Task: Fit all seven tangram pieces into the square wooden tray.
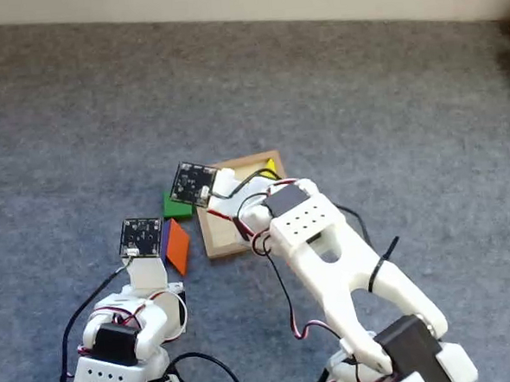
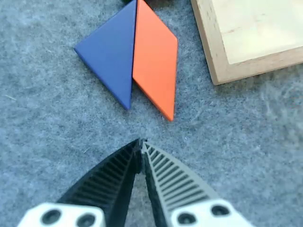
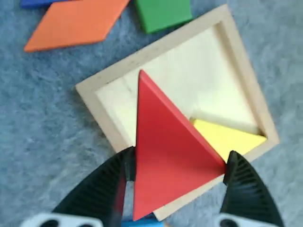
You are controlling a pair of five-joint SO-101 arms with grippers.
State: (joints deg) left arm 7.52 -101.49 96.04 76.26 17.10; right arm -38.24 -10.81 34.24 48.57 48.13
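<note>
Ok, high view first: wooden tray sits on the grey carpet with the right arm stretched over it, and I see a yellow triangle at its far corner. Green square is just outside the tray's left side. Orange parallelogram and blue triangle lie by the left arm's wrist camera (blue half hidden under it).

Left wrist view: left gripper is fully closed, tips touching, nothing in it, over bare carpet near the blue and orange pieces. Those two touch along one long edge. Tray corner is near orange, not touching.

Right wrist view: right gripper is spread wide and clamped on the red triangle, one finger per side. Red is over the tray, one point overhanging the rim and covering part of yellow, which lies in a tray corner (can't tell if red touches the tray floor)
</note>
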